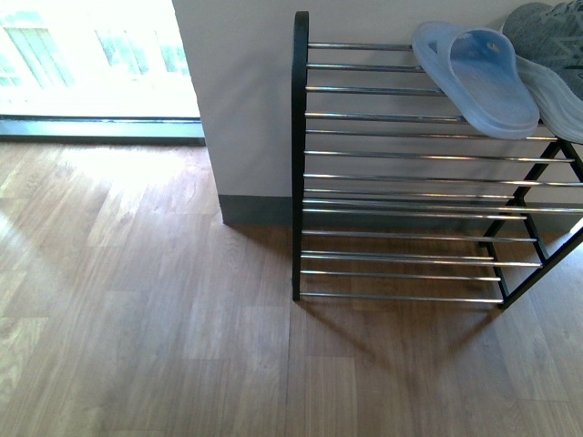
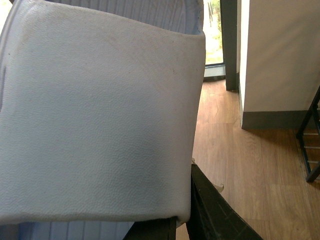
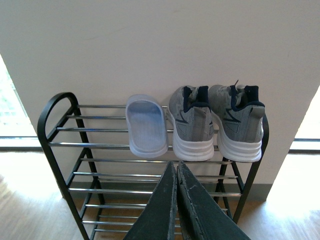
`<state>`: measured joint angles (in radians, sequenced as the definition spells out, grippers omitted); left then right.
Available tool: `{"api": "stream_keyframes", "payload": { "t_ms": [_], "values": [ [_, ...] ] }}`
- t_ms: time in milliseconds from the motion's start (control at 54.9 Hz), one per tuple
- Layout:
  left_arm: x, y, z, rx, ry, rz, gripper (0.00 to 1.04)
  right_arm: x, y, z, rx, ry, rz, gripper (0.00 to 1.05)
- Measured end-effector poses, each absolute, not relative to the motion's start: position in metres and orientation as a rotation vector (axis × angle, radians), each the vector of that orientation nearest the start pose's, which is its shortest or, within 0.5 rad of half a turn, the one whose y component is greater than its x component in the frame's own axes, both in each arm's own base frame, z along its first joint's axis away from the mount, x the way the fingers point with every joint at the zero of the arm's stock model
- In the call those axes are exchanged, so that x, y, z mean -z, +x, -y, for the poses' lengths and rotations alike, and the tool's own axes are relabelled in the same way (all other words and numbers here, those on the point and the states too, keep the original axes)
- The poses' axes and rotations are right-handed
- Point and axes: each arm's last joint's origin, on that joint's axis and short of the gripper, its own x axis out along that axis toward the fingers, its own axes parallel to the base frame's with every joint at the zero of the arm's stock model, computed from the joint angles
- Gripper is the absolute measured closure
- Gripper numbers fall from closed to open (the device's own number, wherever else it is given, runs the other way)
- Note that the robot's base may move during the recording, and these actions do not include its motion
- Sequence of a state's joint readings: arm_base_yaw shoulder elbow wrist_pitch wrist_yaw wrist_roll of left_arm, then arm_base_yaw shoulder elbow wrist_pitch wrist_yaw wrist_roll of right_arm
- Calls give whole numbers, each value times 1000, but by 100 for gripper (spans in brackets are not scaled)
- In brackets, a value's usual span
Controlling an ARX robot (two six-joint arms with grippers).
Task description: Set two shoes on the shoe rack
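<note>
- The two grey knit sneakers [image 3: 215, 122] stand side by side on the top tier of the shoe rack [image 3: 60, 145], heels outward and soles on the chrome rods, beyond the right gripper's [image 3: 176, 172] fingertips.
- A pale blue slide sandal [image 3: 146, 126] lies just beside them on the same tier, toward the rack's rounded end.
- The right gripper's fingers [image 3: 165, 210] are pressed together, grasping nothing — well short of the shoes.
- A second pale blue slide [image 2: 95, 110] fills the left wrist view, its broad strap against the dark fingers [image 2: 215, 215]; whether the left gripper is clenched on it I cannot tell.
- Handling, as a judgement: the sneakers look light, with soft knit uppers that would give — the stiffer heel collar or thick white sole seems the surest hold.
</note>
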<state>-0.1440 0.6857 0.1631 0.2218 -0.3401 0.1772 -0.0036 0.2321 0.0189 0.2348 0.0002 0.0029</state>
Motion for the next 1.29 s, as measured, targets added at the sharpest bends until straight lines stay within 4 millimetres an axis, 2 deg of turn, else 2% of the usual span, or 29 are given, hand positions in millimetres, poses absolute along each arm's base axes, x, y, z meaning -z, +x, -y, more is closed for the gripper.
{"api": "stream_keyframes", "payload": {
  "t_ms": [201, 328, 729, 930, 1021, 1039, 1221, 1294],
  "values": [
    [-172, 149, 12, -168, 248, -309, 103, -173, 108, 0, 4, 3, 20, 103],
    [-172, 149, 12, -169, 248, -309, 103, -170, 97, 0, 2, 3, 15, 103],
    [-172, 149, 12, -168, 247, -309, 103, -170, 97, 0, 2, 3, 16, 103],
    [-172, 149, 12, -168, 248, -309, 103, -170, 97, 0, 2, 2, 16, 75],
    [-172, 149, 12, -168, 248, -309, 103, -170, 97, 0, 1, 2, 17, 56],
    [-172, 149, 12, -170, 247, -309, 103, -170, 97, 0, -2, 2, 17, 47],
    [-172, 149, 12, -170, 247, -309, 103, -170, 97, 0, -2, 2, 17, 9],
    [-172, 149, 12, -169, 247, -309, 103, -170, 97, 0, -1, 3, 17, 9]
  ]
}}
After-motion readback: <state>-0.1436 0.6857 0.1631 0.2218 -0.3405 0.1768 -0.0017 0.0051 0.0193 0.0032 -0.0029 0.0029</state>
